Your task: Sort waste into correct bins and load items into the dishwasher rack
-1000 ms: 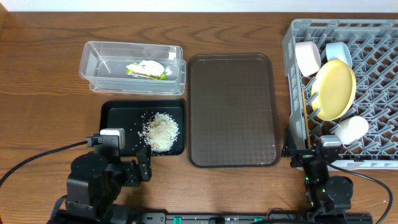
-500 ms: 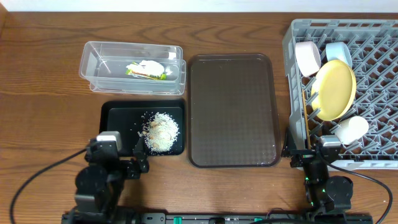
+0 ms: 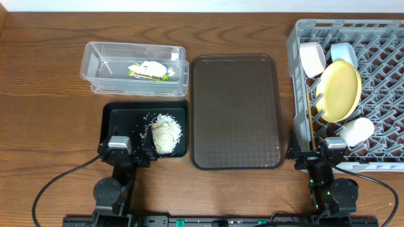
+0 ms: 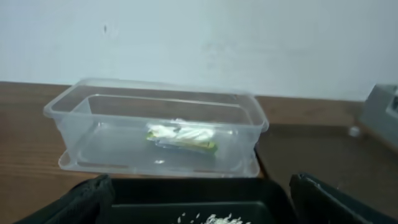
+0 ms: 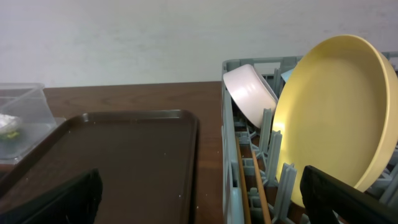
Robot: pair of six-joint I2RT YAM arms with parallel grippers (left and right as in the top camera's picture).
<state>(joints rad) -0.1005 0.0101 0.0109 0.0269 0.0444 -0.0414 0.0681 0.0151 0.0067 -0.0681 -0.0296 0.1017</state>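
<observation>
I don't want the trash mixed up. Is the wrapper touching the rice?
Apart. The overhead view shows the wrapper lying in the clear tub, while the rice sits in the black tray, a separate container.

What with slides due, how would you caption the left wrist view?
Open left gripper faces a clear tub holding the wrapper, beyond the black tray and its rice scraps.

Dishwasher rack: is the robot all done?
Done: green-yellow wrapper in the clear plastic tub, white rice scraps in the black tray; round yellow plate, light blue bowl, white-pink bowl, white cup, wooden chopsticks in the grey lattice rack. In hand: nothing; left gripper and right gripper open. Left: seemingly nothing.
</observation>
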